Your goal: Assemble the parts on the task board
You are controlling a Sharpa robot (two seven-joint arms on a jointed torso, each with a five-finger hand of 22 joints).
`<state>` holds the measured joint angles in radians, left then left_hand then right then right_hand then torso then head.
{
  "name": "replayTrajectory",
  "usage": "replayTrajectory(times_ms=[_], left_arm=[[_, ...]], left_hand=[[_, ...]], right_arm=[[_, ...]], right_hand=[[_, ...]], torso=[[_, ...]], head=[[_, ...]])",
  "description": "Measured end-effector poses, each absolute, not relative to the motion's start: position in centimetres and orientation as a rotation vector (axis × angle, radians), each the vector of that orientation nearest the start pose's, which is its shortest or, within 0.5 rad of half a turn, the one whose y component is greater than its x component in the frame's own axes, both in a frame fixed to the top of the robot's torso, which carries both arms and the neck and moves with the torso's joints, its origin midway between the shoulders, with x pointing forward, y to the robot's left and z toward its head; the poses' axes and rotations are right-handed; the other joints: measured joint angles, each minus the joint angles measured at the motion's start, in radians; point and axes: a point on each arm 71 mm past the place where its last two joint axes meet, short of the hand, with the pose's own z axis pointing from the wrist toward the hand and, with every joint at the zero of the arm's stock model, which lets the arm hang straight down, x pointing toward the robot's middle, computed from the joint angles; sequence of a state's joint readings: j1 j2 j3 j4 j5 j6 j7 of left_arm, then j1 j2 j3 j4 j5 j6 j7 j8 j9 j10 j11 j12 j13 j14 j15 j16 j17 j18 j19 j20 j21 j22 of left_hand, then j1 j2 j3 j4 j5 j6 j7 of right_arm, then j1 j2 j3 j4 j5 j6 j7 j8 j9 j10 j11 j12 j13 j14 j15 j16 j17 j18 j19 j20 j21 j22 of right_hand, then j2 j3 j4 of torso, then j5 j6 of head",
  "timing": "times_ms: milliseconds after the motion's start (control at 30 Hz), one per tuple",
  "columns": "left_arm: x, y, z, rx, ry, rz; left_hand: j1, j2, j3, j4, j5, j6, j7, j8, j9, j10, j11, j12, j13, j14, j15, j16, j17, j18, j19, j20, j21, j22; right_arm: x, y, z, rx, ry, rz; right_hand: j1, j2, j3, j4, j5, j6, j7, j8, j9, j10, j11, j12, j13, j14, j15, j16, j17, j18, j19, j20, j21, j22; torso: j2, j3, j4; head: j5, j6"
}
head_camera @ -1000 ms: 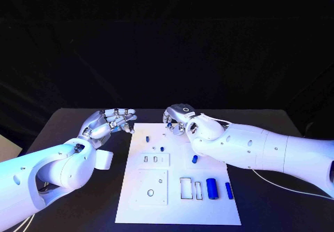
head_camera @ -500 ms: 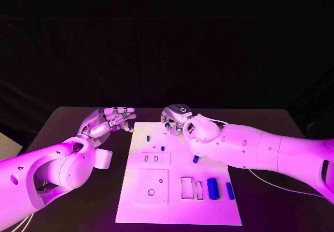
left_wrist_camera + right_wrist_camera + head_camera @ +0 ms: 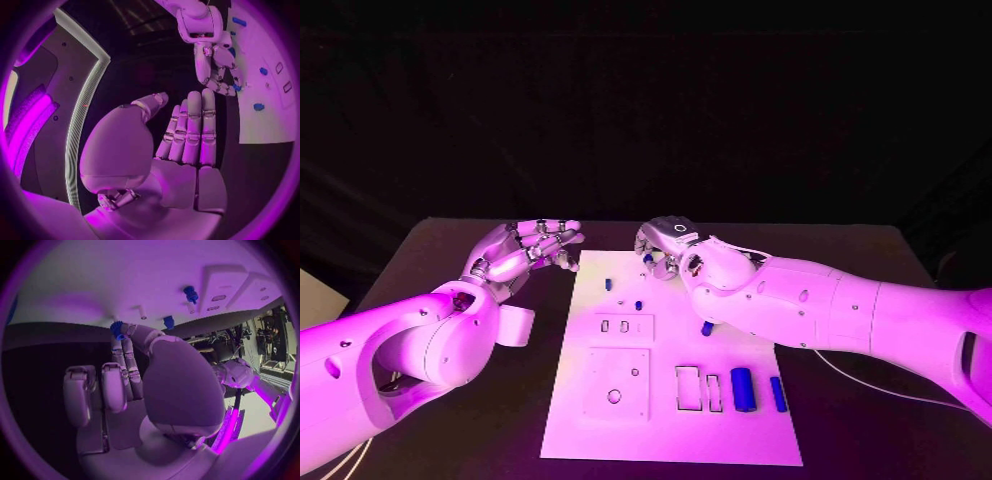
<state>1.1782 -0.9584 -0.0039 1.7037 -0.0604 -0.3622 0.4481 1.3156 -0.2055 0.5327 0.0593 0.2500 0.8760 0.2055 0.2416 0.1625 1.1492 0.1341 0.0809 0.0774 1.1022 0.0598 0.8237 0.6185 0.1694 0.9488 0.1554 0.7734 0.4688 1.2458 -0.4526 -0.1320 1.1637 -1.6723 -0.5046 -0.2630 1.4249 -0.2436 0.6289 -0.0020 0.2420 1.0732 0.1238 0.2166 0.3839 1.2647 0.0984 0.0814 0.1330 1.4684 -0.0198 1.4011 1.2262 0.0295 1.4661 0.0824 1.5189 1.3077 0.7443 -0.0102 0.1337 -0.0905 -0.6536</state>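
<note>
— Fingers?
— Right hand (image 3: 678,250) fingers (image 3: 128,347) pinch a small blue toothed part (image 3: 117,330) at the board's (image 3: 733,410) far edge. Left hand (image 3: 524,255) fingers (image 3: 194,125) lie straight, pressed together, holding nothing, beside the board.
— Board?
— Flat white plate on the black worktop (image 3: 877,420); blue cylinder (image 3: 743,389) and bar (image 3: 777,394) near rectangular slots.

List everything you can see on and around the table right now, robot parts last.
Table: one, black, under everything.
Task board: one, white, middle of the table.
Upright parts: two, blue, standing near the board's far left.
Small part: one, blue, mid-board beside the right arm.
Long parts: two, blue, lying side by side near the board's near right.
Toothed part: one, blue, at the right hand's fingertips.
Left hand: one, silver, holds nothing, above the table left of the board's far corner.
Right hand: one, silver, over the board's far edge, pinching the toothed part.
</note>
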Motion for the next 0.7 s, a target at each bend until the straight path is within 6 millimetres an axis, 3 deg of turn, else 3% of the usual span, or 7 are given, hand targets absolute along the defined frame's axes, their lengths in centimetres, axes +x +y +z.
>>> replayTrajectory(times_ms=[333, 533, 633, 700], left_arm=[[45.62, 21.46, -15.55, -1.026, 1.359, -1.599], [45.63, 21.47, -15.55, -1.026, 1.359, -1.598], [45.63, 21.47, -15.55, -1.026, 1.360, -1.598], [45.63, 21.47, -15.55, -1.026, 1.360, -1.598]], left_hand=[[0.000, 0.000, 0.000, 0.000, 0.000, 0.000, 0.000, 0.000, 0.000, 0.000, 0.000, 0.000, 0.000, 0.000, 0.000, 0.000, 0.000, 0.000, 0.000, 0.000, 0.000, 0.000], [0.000, 0.000, 0.000, 0.000, 0.000, 0.000, 0.000, 0.000, 0.000, 0.000, 0.000, 0.000, 0.000, 0.000, 0.000, 0.000, 0.000, 0.000, 0.000, 0.000, 0.000, 0.000], [0.000, 0.000, 0.000, 0.000, 0.000, 0.000, 0.000, 0.000, 0.000, 0.000, 0.000, 0.000, 0.000, 0.000, 0.000, 0.000, 0.000, 0.000, 0.000, 0.000, 0.000, 0.000], [0.000, 0.000, 0.000, 0.000, 0.000, 0.000, 0.000, 0.000, 0.000, 0.000, 0.000, 0.000, 0.000, 0.000, 0.000, 0.000, 0.000, 0.000, 0.000, 0.000, 0.000, 0.000]], right_arm=[[53.98, -10.39, -19.52, -0.267, 1.452, 0.452], [54.06, -10.33, -19.68, -0.269, 1.454, 0.449], [54.15, -10.40, -19.78, -0.268, 1.457, 0.444], [54.17, -10.42, -19.87, -0.268, 1.459, 0.443]], right_hand=[[-0.004, -0.004, -0.001, -0.001, -0.004, -0.002, 0.002, -0.004, 0.000, 0.000, 0.000, 0.000, 0.000, 0.000, 0.000, 0.000, -0.004, 0.000, 0.000, 0.000, 0.000, 0.000], [-0.019, 0.003, 0.000, 0.001, -0.006, -0.022, 0.013, -0.021, 0.001, -0.015, -0.015, -0.001, 0.000, 0.000, 0.000, 0.000, -0.015, 0.000, 0.000, 0.000, -0.011, 0.000], [-0.040, -0.006, 0.017, 0.008, -0.016, -0.045, 0.020, -0.037, 0.000, -0.042, -0.026, -0.016, 0.006, -0.001, 0.011, -0.008, -0.038, 0.000, 0.000, 0.004, -0.043, 0.000], [-0.056, -0.008, 0.026, 0.010, -0.028, -0.060, 0.023, -0.046, 0.000, -0.087, -0.016, -0.018, 0.055, -0.003, 0.019, -0.028, -0.073, 0.001, -0.004, 0.016, -0.085, 0.000]], torso=[[0.000, -0.0006, -0.0007], [0.001, -0.0005, -0.0007], [0.001, -0.0005, -0.0005], [0.001, -0.0009, -0.0004]], head=[[0.000, -0.002], [0.000, -0.002], [0.000, -0.002], [0.000, -0.001]])
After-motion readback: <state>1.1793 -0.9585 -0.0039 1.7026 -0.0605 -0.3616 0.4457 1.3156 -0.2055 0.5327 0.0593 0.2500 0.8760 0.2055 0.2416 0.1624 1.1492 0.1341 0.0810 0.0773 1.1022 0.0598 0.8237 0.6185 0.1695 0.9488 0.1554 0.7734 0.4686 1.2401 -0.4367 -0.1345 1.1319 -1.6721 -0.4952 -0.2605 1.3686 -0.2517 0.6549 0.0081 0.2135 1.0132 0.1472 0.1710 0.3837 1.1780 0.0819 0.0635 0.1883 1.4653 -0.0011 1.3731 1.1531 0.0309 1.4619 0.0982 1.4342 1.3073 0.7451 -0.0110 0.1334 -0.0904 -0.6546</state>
